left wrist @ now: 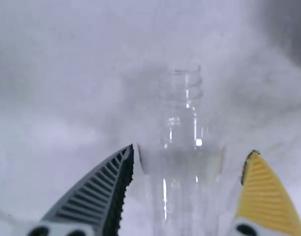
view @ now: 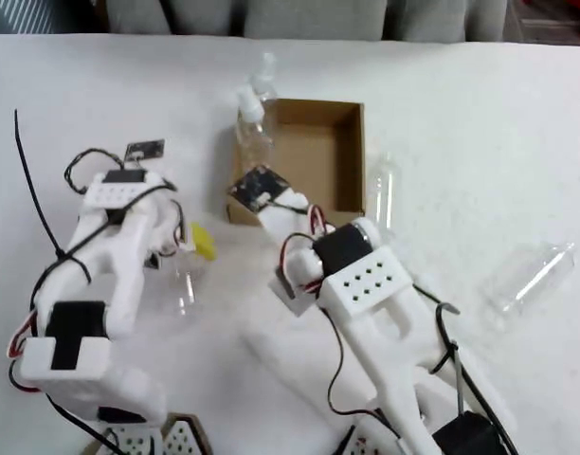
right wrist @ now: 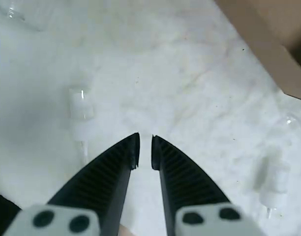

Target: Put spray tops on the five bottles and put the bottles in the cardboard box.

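1. The left end effector (left wrist: 190, 153) is held spread, and an open bottle (left wrist: 182, 147) is seen between its fingers, just beside both.
2. The right end effector (right wrist: 144, 150) is almost pressed together on nothing over the worktop (right wrist: 180, 83), with a spray top (right wrist: 81, 118) lying near.
3. In the high view, the box (view: 314, 156) is found at 2 o'clock from the left end effector, with a topped bottle (view: 253, 133) by its 10 o'clock edge.

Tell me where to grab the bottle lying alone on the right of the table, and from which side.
Grip the bottle across the middle of its body, coming straight down from above with the jaws set crosswise to its length. It lies slanted on its side with room on both flanks. A sideways approach would likely just roll the round body away.
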Available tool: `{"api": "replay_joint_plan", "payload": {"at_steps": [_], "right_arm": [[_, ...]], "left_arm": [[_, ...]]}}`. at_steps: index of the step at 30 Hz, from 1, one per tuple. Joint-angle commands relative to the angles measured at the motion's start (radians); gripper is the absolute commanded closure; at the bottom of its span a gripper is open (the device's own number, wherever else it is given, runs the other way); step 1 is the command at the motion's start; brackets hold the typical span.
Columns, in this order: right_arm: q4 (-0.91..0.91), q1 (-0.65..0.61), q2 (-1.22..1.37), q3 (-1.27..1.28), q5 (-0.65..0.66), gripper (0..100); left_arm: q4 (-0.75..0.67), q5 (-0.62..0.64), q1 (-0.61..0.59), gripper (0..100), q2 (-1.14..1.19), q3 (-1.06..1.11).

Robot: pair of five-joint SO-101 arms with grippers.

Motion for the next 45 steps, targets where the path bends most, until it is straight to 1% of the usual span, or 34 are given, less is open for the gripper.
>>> {"api": "replay_joint_plan", "payload": {"at_steps": [1,7,11,16,18,20,22,23,25,27,30,33,35,37,40,42,45], "right_arm": [[-0.013,0.005,-0.031,-0.008,0.012,97.1],[-0.013,0.005,-0.031,-0.008,0.012,97.1],[-0.013,0.005,-0.031,-0.008,0.012,97.1],[-0.013,0.005,-0.031,-0.008,0.02,97.1],[-0.013,0.005,-0.031,-0.008,0.048,97.1],[-0.013,0.005,-0.031,-0.008,0.057,97.1],[-0.013,0.005,-0.031,-0.008,0.058,97.1],[-0.013,0.005,-0.031,-0.008,0.06,97.1],[-0.012,0.005,-0.031,-0.006,0.06,97.1],[-0.005,0.005,-0.031,-0.002,0.061,97.1],[0.005,-0.001,-0.041,0.035,0.066,97.1],[0.005,-0.004,-0.041,0.066,0.123,97.0],[0.004,-0.005,-0.041,0.08,0.118,96.7],[-0.015,-0.048,-0.041,0.104,0.095,96.6],[-0.053,-0.166,-0.041,0.164,0.087,95.1],[-0.067,-0.234,-0.041,0.193,0.066,90.6],[-0.102,-0.268,-0.039,0.23,0.038,83.7]], "left_arm": [[0.012,0.018,-0.01,64,-0.056,-0.017],[0.011,0.018,-0.005,68,-0.03,-0.057],[0.018,0.02,-0.004,68,0.068,-0.152],[0.092,0.02,-0.004,69,0.174,-0.258],[0.104,0.018,-0.002,74,0.179,-0.262],[0.103,0.015,-0.002,85,0.177,-0.269],[0.081,-0.029,-0.002,96,0.177,-0.269],[0.069,-0.057,-0.002,99,0.177,-0.265],[0.074,-0.081,-0.002,96,0.177,-0.264],[0.074,-0.086,-0.004,98,0.177,-0.267],[0.069,-0.087,-0.007,98,0.174,-0.264],[0.069,-0.087,-0.013,98,0.156,-0.262],[0.06,-0.087,-0.025,98,0.133,-0.244],[0.023,-0.086,-0.047,98,0.094,-0.21],[-0.023,-0.084,-0.087,98,0.028,-0.153],[-0.037,-0.083,-0.094,98,-0.005,-0.12],[-0.054,-0.086,-0.094,98,-0.019,-0.089]]}}
